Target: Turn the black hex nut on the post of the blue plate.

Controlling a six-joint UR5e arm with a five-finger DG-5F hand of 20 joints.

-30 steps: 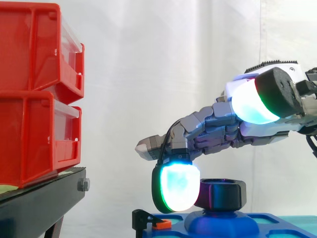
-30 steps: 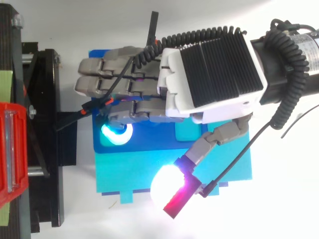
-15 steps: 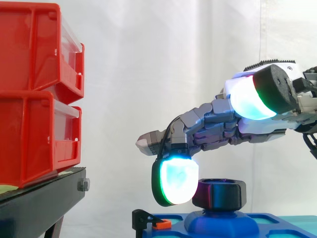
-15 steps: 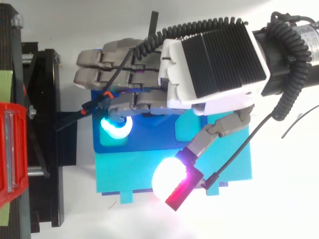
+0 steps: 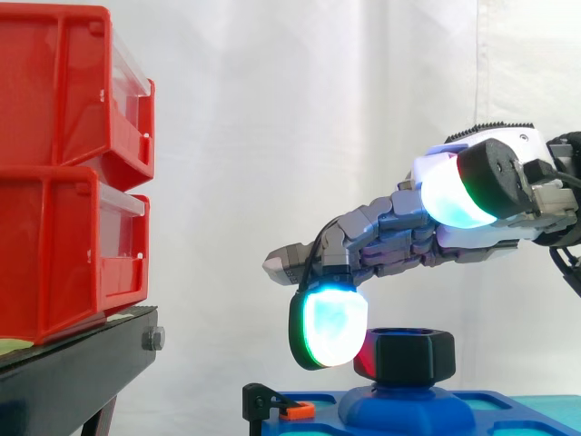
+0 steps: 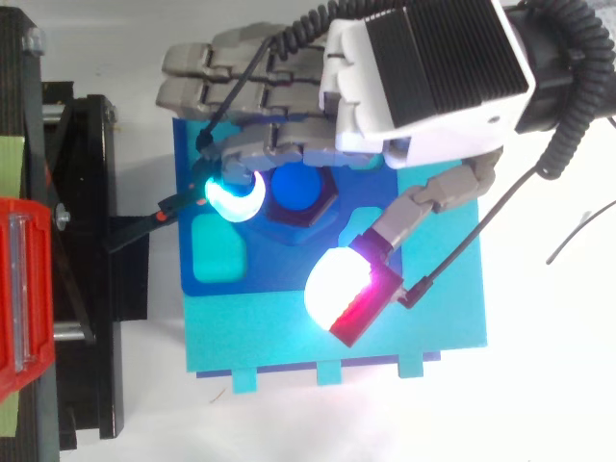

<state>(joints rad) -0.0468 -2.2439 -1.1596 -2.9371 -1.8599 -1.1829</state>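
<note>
The black hex nut (image 6: 325, 214) sits on the blue post (image 6: 296, 188) rising from the blue plate (image 6: 289, 269); side on, the nut (image 5: 408, 354) stands above the plate's hump. My hand (image 6: 423, 67) hovers over it, reaching left from the arm. One finger is bent down, its cyan-glowing pad (image 5: 331, 327) against the nut's left side. The other fingers stretch out level above the nut. The thumb's white and red pad (image 6: 342, 289) stays off the nut, raised higher than it. Nothing is gripped.
Stacked red bins (image 5: 64, 163) rest on a black stand (image 5: 73, 372) left of the plate. A small black clip with an orange piece (image 5: 286, 411) sits at the plate's left edge. A white curtain hangs behind.
The hand has slid toward the top view's upper edge, uncovering the nut and post. Its bent finger pad has followed, and the nut's faces look slightly turned.
</note>
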